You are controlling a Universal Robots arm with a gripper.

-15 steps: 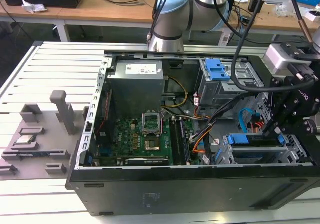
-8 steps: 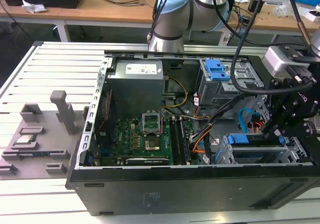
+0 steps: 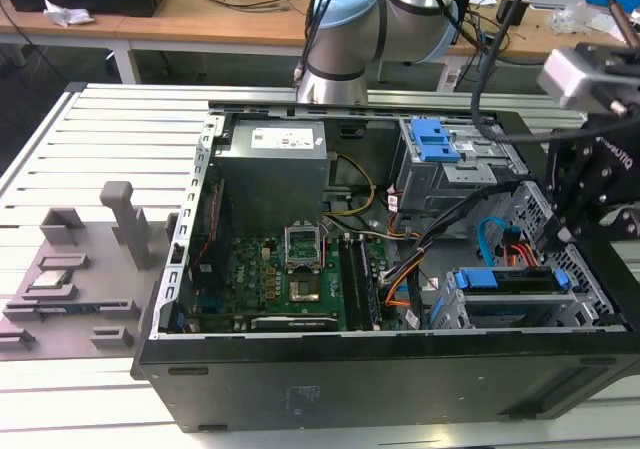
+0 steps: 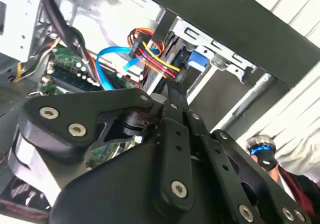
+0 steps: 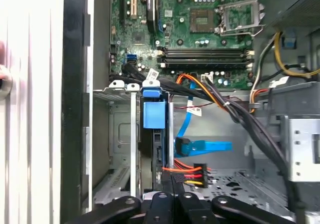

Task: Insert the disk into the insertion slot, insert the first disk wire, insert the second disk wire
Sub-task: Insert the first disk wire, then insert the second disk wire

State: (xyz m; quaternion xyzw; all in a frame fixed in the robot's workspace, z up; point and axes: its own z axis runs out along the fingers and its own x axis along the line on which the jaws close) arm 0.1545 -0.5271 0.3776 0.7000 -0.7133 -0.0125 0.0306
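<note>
Well, the computer case (image 3: 350, 379) lies open, and the arm reaches into it at the exterior view's right. The gripper (image 3: 558, 231) hangs low by the insertion slot (image 3: 470, 314), the silver metal cage near the front corner. The disk (image 3: 510, 281) sits inside that cage in its blue frame.

In the first wrist view, the disk (image 5: 151, 114) stands on its edge in the insertion slot (image 5: 117, 134). A flat blue cable (image 5: 202, 146) ends in a blue plug that touches the side of the disk. Just beside it is a black plug (image 5: 199, 170) with orange, red and yellow wires (image 5: 182, 173). The gripper (image 5: 172, 184) is right at this black plug. Its jaws are narrow, close together, and they hold nothing; the plug lies free beside them.

In the second wrist view, the gripper (image 4: 170, 92) points at the same coloured wires (image 4: 152, 54), with the blue cable (image 4: 112, 59) looping next to them. The green board (image 5: 200, 14) lies behind.
</note>
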